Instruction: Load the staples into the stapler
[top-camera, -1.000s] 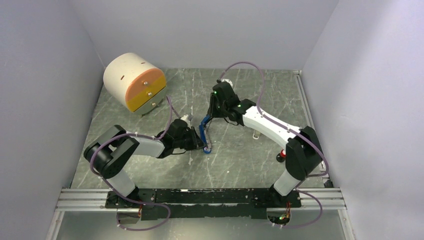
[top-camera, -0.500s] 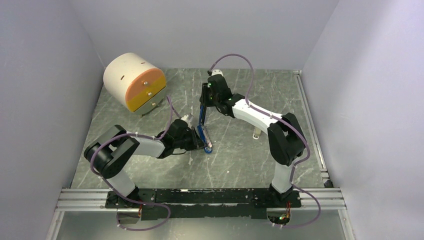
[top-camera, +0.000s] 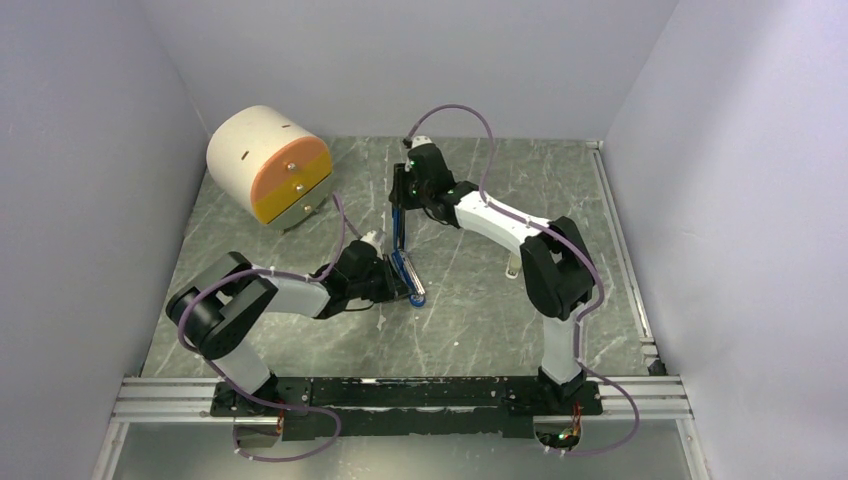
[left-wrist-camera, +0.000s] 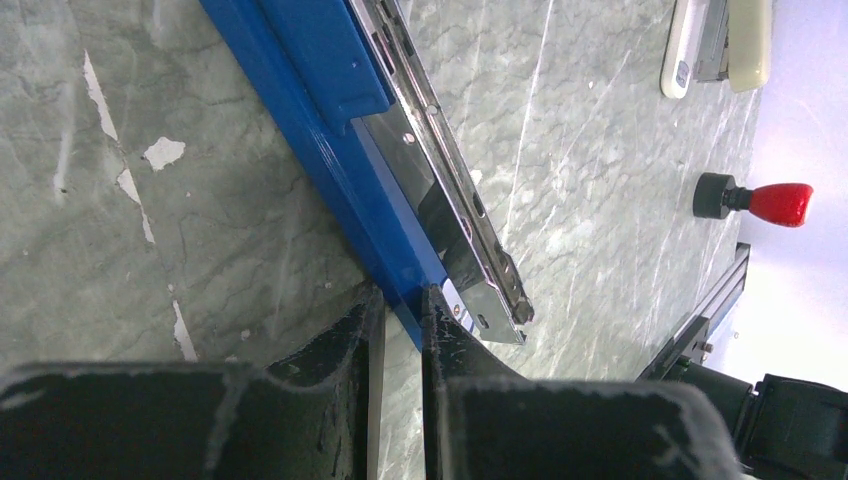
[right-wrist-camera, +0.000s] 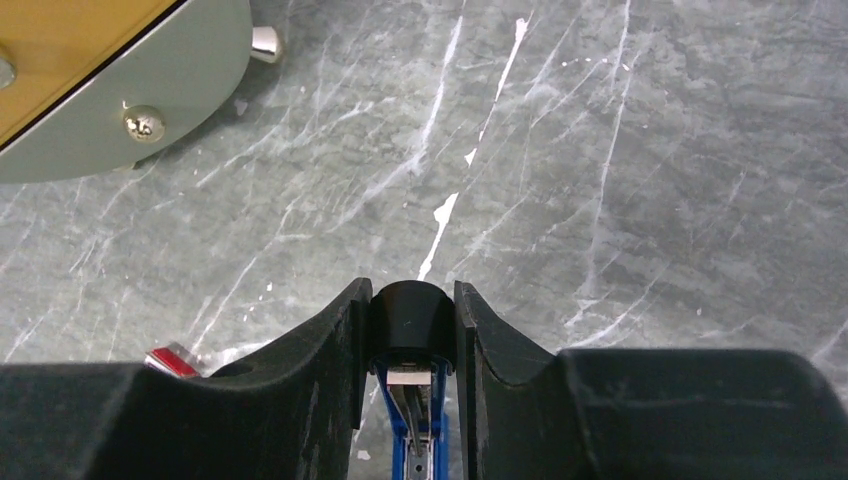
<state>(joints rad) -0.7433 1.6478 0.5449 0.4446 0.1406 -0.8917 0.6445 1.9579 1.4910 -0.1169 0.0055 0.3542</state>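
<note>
The blue stapler (top-camera: 405, 262) lies hinged open at mid-table. My left gripper (top-camera: 403, 285) is shut on the edge of its blue base (left-wrist-camera: 330, 150), beside the bare metal channel (left-wrist-camera: 455, 215). The jaws of that left gripper (left-wrist-camera: 400, 308) pinch the blue rail near the channel's tip. My right gripper (top-camera: 398, 205) holds the stapler's upper arm raised toward the back. In the right wrist view that gripper (right-wrist-camera: 410, 312) is shut on the arm's black end (right-wrist-camera: 410, 310). The staples are not in view.
A cream and orange drawer unit (top-camera: 268, 165) stands at the back left. A pale beige bar (top-camera: 513, 265) lies right of the stapler, and a red-capped black cylinder (left-wrist-camera: 755, 200) lies past it. A small red corner (right-wrist-camera: 172, 360) shows beside my right fingers.
My right gripper has swung the stapler's upper arm toward the back left, opening the stapler wider. The left gripper has stayed on the base.
</note>
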